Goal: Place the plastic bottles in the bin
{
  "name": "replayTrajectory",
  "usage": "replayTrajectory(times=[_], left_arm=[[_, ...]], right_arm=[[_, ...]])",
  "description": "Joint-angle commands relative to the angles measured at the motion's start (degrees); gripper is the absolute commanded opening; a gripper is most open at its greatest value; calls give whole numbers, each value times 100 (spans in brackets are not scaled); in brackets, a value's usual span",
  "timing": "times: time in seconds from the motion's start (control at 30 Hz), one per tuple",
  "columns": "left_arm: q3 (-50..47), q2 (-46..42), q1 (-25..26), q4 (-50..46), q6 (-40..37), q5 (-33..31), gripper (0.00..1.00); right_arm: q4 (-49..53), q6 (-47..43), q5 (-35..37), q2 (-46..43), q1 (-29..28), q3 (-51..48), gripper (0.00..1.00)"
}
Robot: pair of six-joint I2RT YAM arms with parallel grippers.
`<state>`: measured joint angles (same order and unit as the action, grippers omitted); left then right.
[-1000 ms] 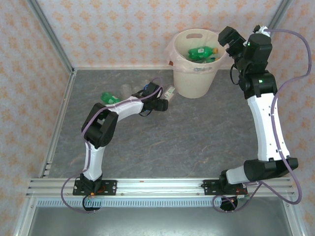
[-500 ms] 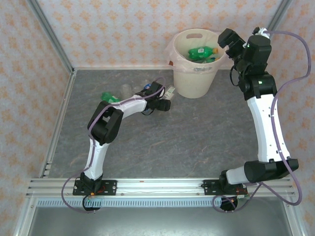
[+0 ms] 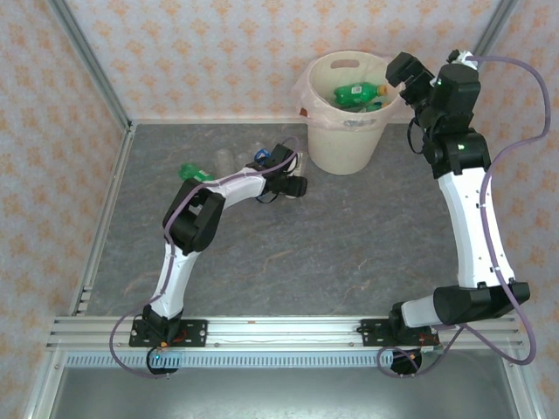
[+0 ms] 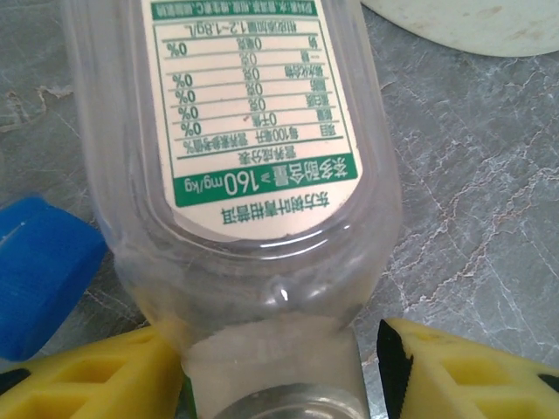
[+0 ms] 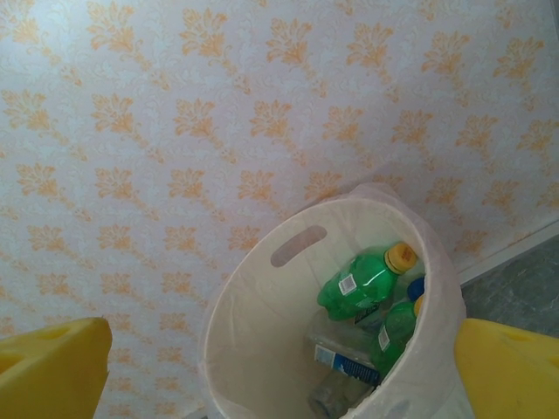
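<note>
A clear plastic bottle (image 4: 253, 131) with a green-and-white label lies on the grey table (image 3: 349, 236). Its neck sits between the yellow fingers of my left gripper (image 4: 279, 375). The left finger touches it; the right finger (image 4: 463, 371) stands a little apart from it. From above, my left gripper (image 3: 294, 175) is just left of the bin (image 3: 345, 131). The cream bin (image 5: 262, 332) holds green bottles with yellow caps (image 5: 362, 284) and a clear one with a blue label. My right gripper (image 3: 403, 68) hovers open beside the bin's right rim, nothing between its fingers (image 5: 52, 371).
A blue cap (image 4: 39, 271) of another bottle lies just left of the held neck. A green bottle (image 3: 196, 172) and a clear one (image 3: 225, 157) lie further left on the table. Patterned walls and metal posts close off the back and sides.
My left arm has stretched further toward the bin, and its jaws have narrowed around the clear bottle's neck. The right arm has stayed put.
</note>
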<state>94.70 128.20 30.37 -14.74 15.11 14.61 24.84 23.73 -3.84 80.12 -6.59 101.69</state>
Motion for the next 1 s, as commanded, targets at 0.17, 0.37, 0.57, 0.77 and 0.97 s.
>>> replayTrajectory(times=[0.17, 0.37, 0.57, 0.77, 0.97], left_arm=[[88, 73, 22, -161, 46, -1, 47], [-180, -306, 30, -24, 75, -2, 35], [-626, -996, 48, 185, 112, 27, 35], [-977, -1759, 131, 356, 71, 112, 35], [-1181, -2563, 162, 480, -25, 307, 35]], right_arm=[[-94, -34, 42, -206, -9, -44, 100], [-117, 42, -25, -216, -9, -60, 100], [-239, 172, -207, -226, -10, -135, 100], [-384, 435, -536, -155, -19, -215, 100], [-622, 480, -856, -1, -325, -226, 100]])
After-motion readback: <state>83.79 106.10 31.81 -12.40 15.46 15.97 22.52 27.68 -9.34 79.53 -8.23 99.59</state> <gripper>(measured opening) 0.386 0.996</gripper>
